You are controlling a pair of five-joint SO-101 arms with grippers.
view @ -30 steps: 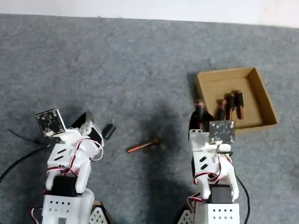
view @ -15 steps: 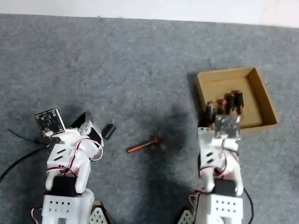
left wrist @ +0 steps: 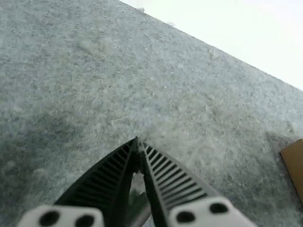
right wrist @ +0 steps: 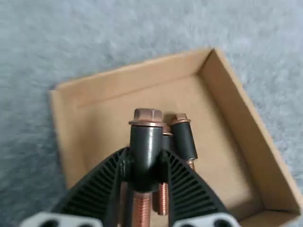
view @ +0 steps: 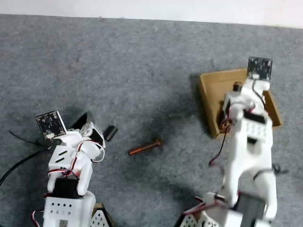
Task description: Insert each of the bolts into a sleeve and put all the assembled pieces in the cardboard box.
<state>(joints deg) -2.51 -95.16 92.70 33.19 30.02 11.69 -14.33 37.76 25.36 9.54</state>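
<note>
Two white plastic arms stand on a coarse grey felt mat [view: 142, 61]. The left gripper [left wrist: 138, 144] hangs low over bare mat, its 2 ribbed black fingers [left wrist: 163, 170] pressed together at the tips with nothing between them. Just beside it lies 1 loose sleeve [view: 110, 133], a short black cylinder. Near that, toward the middle of the mat, rests 1 loose bolt [view: 146, 147], copper-coloured and threaded, lying flat with its long axis slanting across the table, head toward the right arm's side and tip toward the left arm.

Farther back, the right arm stretches out over the cardboard box [right wrist: 246, 118], a shallow open tray of plain brown card. The right gripper [right wrist: 143, 158] clamps an assembled piece [right wrist: 146, 137]: a smooth black sleeve around a copper bolt, flanged hex head pointing away from the wrist, threaded shank running back between the fingers. It hangs above the box floor. Finished pieces [right wrist: 184, 139] lie flat inside, partly hidden behind it. A pale white strip [view: 142, 8] borders the mat's far edge.
</note>
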